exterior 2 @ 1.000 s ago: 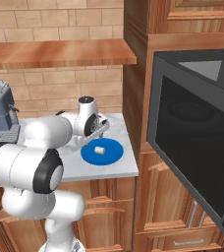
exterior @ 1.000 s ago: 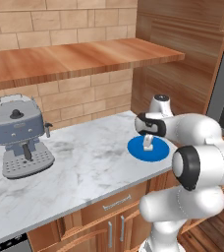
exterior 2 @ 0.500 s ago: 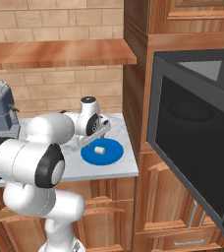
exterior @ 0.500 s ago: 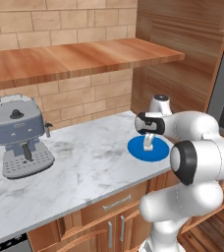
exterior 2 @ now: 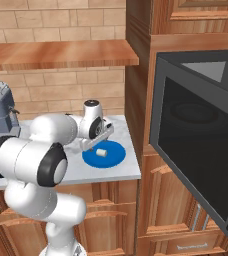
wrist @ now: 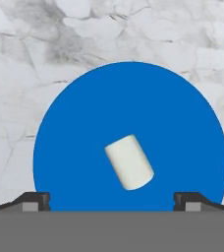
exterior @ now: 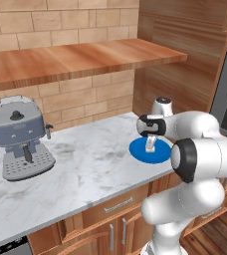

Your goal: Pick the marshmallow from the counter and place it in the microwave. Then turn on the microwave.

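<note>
The microwave (exterior 2: pixel 201 150) fills the wooden wall unit at the right, its dark glass door swung open toward the camera. Left of it the marble table (exterior: pixel 85 164) runs along the brick wall over brown cabinets, with a wooden shelf (exterior: pixel 70 60) above it. A grey coffee machine (exterior: pixel 21 137) stands at the far left end of the table, with a dark red object close beside it on its left. Near the right end lies a round blue plate (wrist: pixel 84 123), and the marshmallow (wrist: pixel 129 162) rests on its side near the middle of that plate, tilted in the hand view. The gripper (wrist: pixel 112 202) hangs above the plate, its fingers (wrist: pixel 35 201) spread wide on either side of the marshmallow, grasping nothing and not touching it
</note>
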